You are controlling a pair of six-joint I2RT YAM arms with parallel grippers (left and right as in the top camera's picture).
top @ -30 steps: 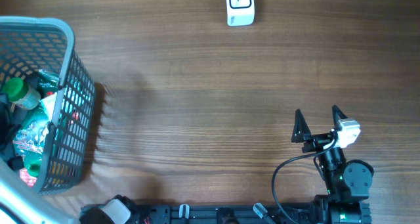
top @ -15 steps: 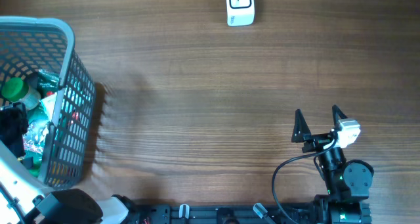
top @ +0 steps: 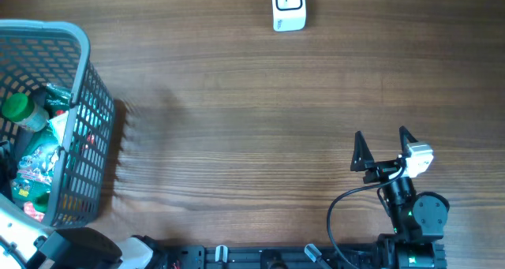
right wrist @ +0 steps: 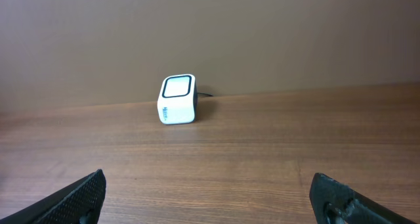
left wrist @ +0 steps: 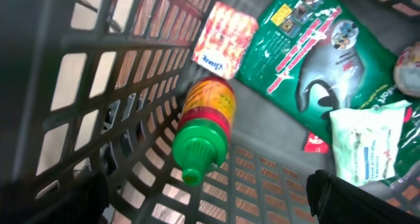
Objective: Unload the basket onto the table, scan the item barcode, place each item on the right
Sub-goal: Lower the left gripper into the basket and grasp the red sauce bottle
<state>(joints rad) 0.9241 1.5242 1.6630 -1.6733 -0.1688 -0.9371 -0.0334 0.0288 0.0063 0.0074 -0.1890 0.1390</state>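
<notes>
The item nearest to hand is a bottle (left wrist: 205, 129) with a green cap, lying on its side on the floor of the grey basket (top: 79, 72), close against the mesh wall. The left gripper (left wrist: 209, 201) hangs right above it, jaws wide apart and holding nothing. Just past the bottle lie a small tissue pack (left wrist: 226, 37), a green pouch (left wrist: 308, 60) and a white wipes pack (left wrist: 364, 142) overlapping the pouch's corner.

Across the desk (top: 237, 143), the right gripper (top: 383, 139) sits near the front edge, jaws apart and empty, facing the white scanner (top: 288, 7) at the far edge, well apart from it.

This looks like the picking step. Next, the left jaws need to drop over the bottle's body, close across it, and lift it clear of the basket wall. I cannot see any barcode yet.
</notes>
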